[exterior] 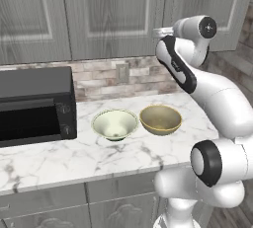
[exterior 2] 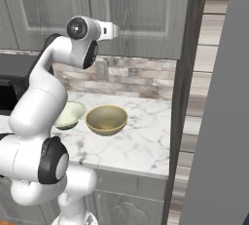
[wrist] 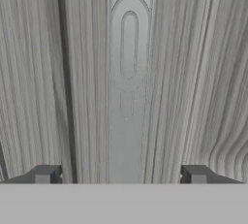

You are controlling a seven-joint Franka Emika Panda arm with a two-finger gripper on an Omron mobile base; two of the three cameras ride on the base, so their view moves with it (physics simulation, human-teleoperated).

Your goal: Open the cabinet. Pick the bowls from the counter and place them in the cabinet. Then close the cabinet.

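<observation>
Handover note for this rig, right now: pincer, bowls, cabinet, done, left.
Pincer: open, holding nothing, raised up at the cabinet door with the handle straight ahead between the fingertips.
Cabinet: doors closed.
Bowls: cream bowl and tan bowl sit side by side on the counter, right of the microwave.
Done: nothing visible yet.
Left: grasp handle, open cabinet, put both bowls inside, close it.
</observation>
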